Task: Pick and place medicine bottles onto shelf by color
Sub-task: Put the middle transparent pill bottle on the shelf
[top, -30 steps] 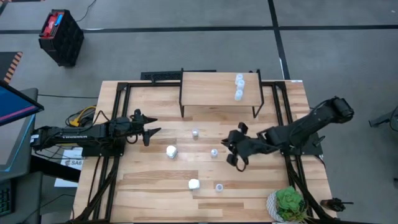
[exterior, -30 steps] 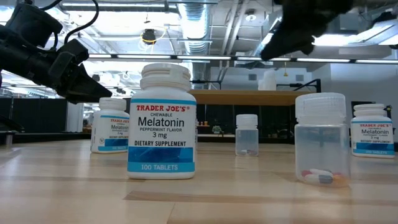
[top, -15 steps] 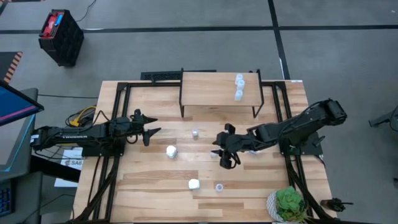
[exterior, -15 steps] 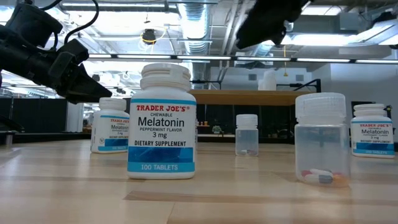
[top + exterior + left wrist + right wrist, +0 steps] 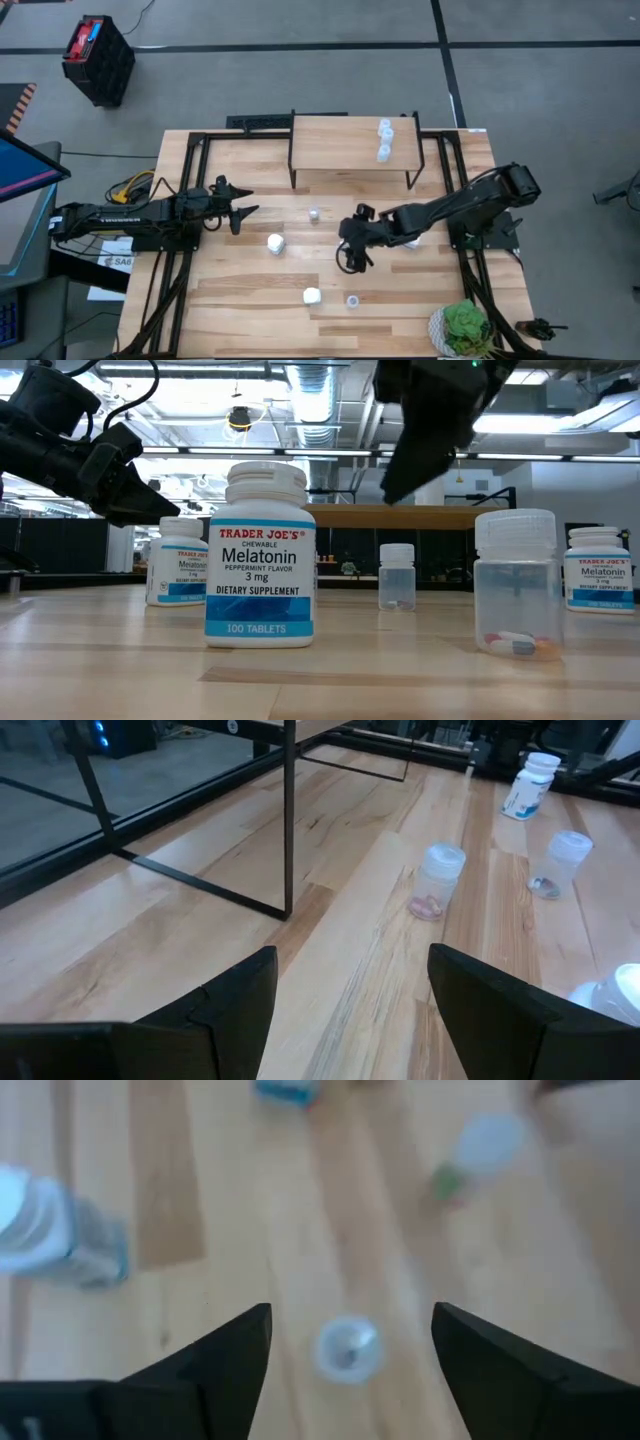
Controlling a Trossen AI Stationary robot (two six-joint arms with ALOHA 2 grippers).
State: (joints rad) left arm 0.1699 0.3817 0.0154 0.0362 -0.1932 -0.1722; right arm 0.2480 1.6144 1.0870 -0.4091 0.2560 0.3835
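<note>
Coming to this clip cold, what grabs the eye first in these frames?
The right end effector, open, hangs over the middle of the table with a small clear bottle directly below between its fingers. In the low view a big white Melatonin bottle dominates the foreground. Three small bottles already stand in a row at the right end of the shelf, while the left end effector waits at the table's left.

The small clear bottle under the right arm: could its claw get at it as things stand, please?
Probably yes: the right claw is open, hovering directly above the small clear bottle, with bare tabletop around it and nothing between.
</note>
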